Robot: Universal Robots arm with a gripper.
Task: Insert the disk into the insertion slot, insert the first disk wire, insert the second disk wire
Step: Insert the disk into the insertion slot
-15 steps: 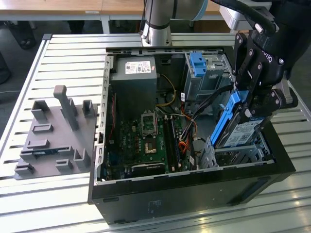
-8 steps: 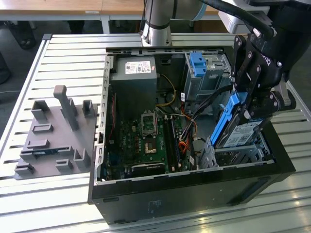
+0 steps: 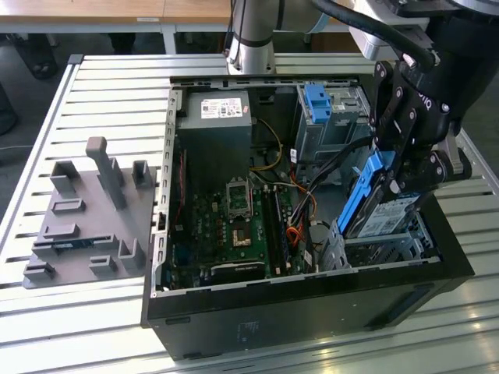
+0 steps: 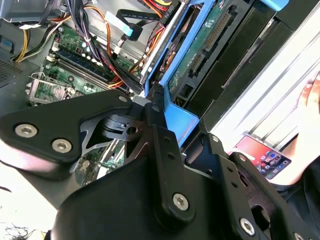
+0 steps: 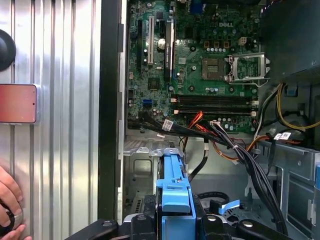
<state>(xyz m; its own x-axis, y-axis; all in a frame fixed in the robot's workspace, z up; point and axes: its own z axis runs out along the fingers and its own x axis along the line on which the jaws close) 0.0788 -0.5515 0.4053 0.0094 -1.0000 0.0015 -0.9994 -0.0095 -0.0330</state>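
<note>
Aluminium slatted table [image 3: 117,93] carries the open case [image 3: 312,312]; pincer [image 3: 392,170] clenched on the disk [image 3: 394,213].

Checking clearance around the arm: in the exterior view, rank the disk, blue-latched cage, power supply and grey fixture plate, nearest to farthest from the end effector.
1. The disk, clamped in the end effector.
2. The blue-latched cage, to the exterior view's left.
3. The power supply, farther left inside the case.
4. The grey fixture plate, far left, outside the case.

Blue-framed disk [image 4: 200,60] between black fingers [image 4: 159,131]
</note>
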